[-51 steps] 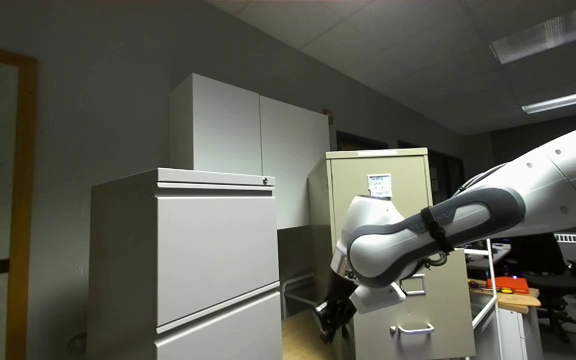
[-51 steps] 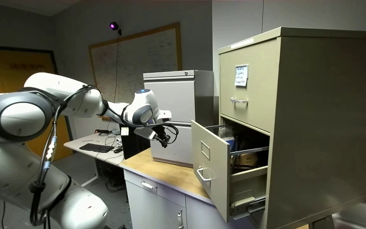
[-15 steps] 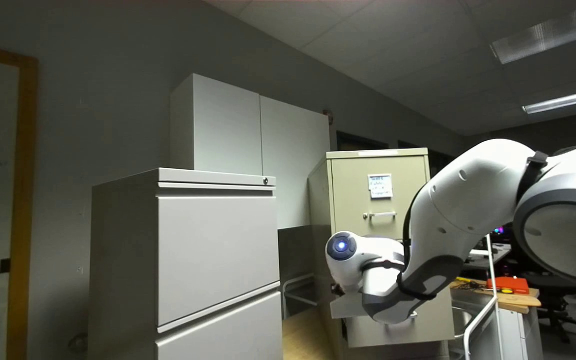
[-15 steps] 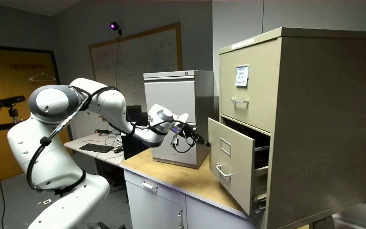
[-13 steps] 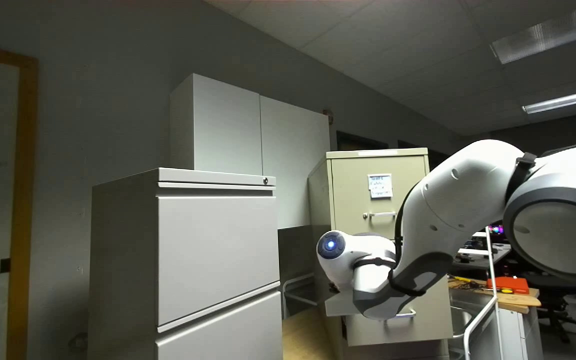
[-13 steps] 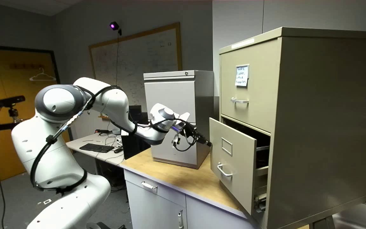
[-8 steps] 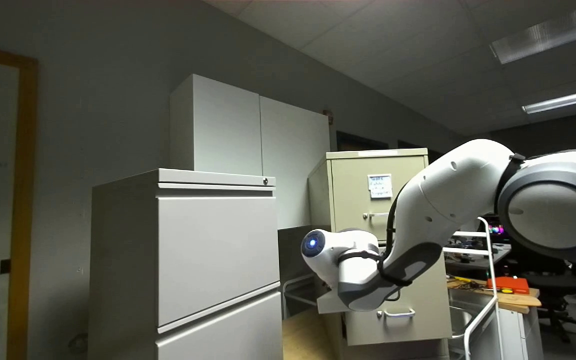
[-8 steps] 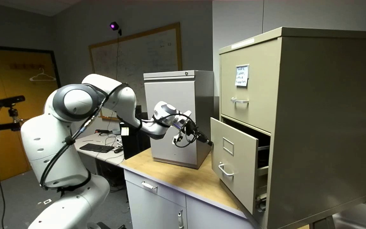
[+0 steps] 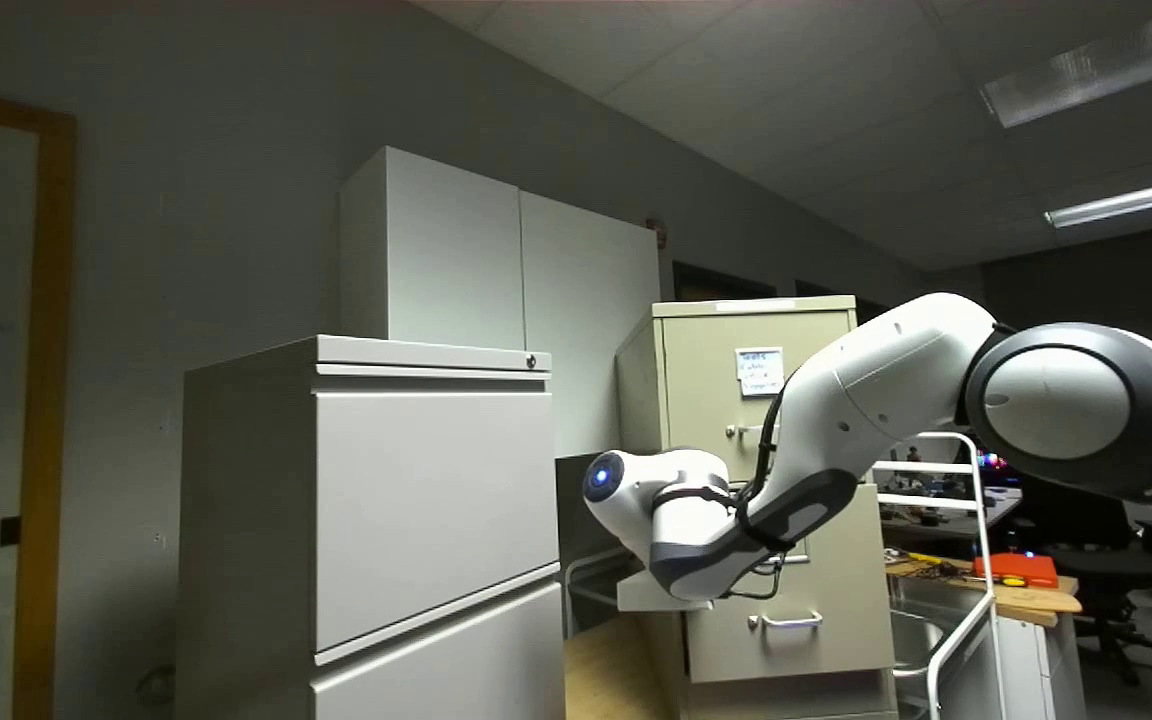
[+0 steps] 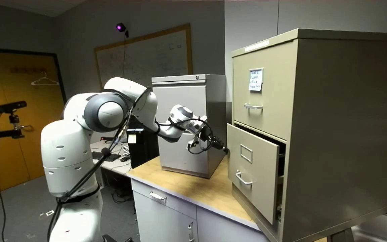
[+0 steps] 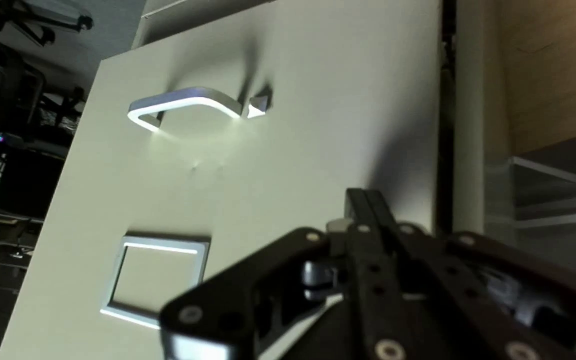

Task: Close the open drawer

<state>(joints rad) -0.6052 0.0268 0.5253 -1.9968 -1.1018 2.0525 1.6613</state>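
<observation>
Wrist view: jaws pressed together, touching the drawer (image 11: 278, 170).

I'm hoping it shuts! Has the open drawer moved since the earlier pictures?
Yes: the open drawer has slid inward, jutting out less from the beige cabinet, but isn't fully shut yet.

The front of the open drawer (image 10: 260, 171) hides most of its inside. Above the drawer, the paper label (image 10: 255, 80) bears writing too small to read surely. In an exterior view the arm (image 9: 866, 390) before the drawer covers the gripper (image 11: 363, 192), and the pale grey cabinet (image 9: 436, 520) near the drawer runs off the bottom edge.
</observation>
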